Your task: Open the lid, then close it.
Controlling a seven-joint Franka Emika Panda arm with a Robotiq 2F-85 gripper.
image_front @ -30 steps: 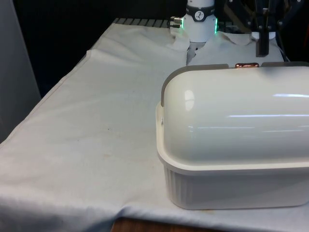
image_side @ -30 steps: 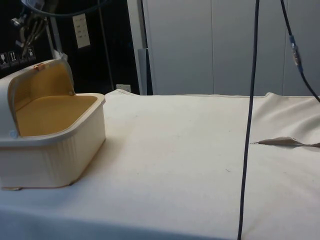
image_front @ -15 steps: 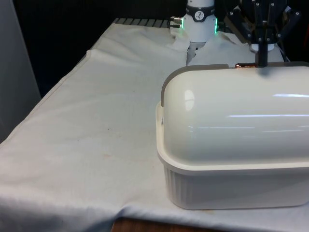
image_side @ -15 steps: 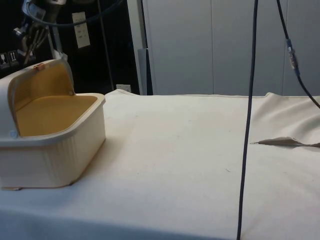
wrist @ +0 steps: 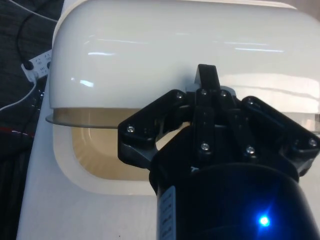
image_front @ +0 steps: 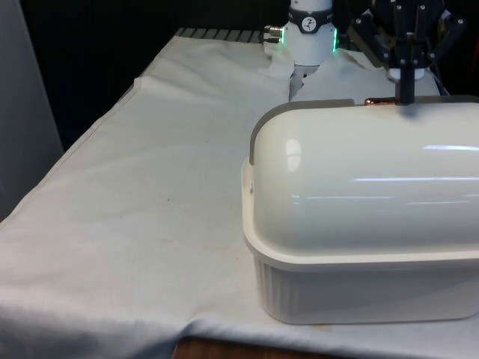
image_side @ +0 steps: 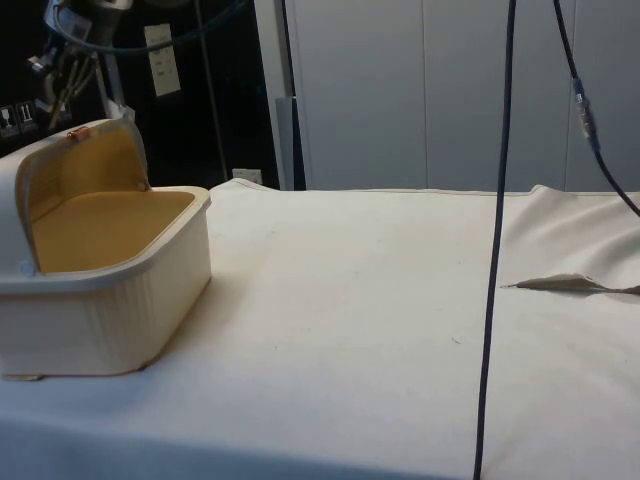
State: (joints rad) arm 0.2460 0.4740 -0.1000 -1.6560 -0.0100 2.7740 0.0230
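Observation:
A cream bread box [image_front: 359, 288] stands at the front view's right, its back to that camera. Its rounded roll-top lid [image_front: 359, 179] is rolled back, so the tan inside [image_side: 100, 225] lies bare in the side view. A small copper handle [image_front: 380, 101] sits on the lid's top edge. My black gripper [image_front: 405, 91] hangs just above that edge, close beside the handle towards the front view's right, fingers shut together with nothing between them. From the side, the gripper [image_side: 62, 98] is above the handle [image_side: 78, 131]. In the wrist view its tip [wrist: 206, 75] is against the lid [wrist: 175, 50].
White cloth covers the table [image_front: 150, 187], with wide free room at the front view's left. In the side view a dark cable [image_side: 497, 240] hangs down in front, and the cloth has a raised fold [image_side: 570, 284] at the right.
Over the last second the gripper came down to the lid's top edge beside the copper handle. In the last half second nothing moved. The lid stays rolled back.

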